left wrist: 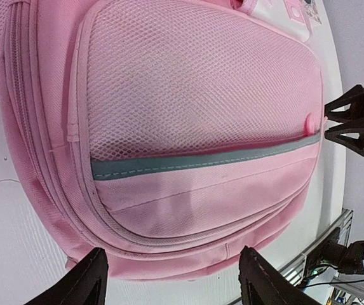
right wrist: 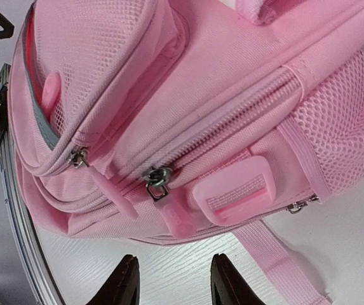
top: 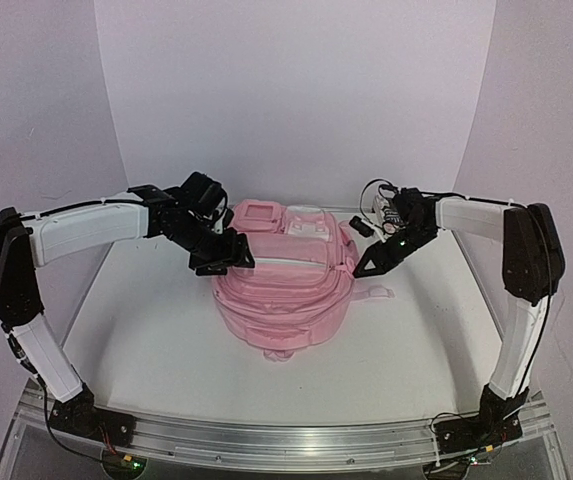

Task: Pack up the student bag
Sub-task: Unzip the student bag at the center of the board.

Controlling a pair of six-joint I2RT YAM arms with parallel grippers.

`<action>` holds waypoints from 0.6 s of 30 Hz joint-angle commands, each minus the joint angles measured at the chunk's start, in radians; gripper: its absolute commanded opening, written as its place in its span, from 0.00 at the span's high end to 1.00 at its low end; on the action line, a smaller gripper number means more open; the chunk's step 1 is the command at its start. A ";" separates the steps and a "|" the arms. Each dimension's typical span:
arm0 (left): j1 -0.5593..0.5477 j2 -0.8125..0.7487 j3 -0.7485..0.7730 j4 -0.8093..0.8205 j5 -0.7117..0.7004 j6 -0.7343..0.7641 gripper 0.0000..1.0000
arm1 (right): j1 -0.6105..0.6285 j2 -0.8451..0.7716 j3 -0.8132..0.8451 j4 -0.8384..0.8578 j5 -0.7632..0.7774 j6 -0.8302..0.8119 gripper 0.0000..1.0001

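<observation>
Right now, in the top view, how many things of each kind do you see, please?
student bag: 1
Grippers: 2 (left gripper, right gripper)
Total: 3

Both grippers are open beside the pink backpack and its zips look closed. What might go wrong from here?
1. The right gripper hovers near the zip pull, but the buckle and strap sit right beside it; it may pinch those instead.
2. The student bag is soft and neither gripper holds it; with the left gripper open, tugging the zip may just drag the bag across the table.
</observation>
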 commanded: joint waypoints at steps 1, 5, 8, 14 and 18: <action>-0.005 -0.008 0.021 0.018 0.015 0.023 0.29 | 0.038 0.001 0.013 0.026 -0.005 -0.062 0.63; -0.006 0.004 0.044 0.012 0.014 0.026 0.29 | 0.059 0.033 0.039 0.044 0.034 -0.063 0.66; -0.007 0.007 0.050 0.013 0.011 0.030 0.28 | 0.066 0.045 0.051 0.060 0.058 -0.062 0.68; -0.023 0.043 0.091 -0.010 0.009 0.061 0.27 | 0.077 0.042 0.022 0.072 0.093 -0.066 0.85; -0.031 0.072 0.126 -0.036 0.001 0.082 0.27 | 0.077 0.012 -0.022 0.076 0.129 -0.077 0.98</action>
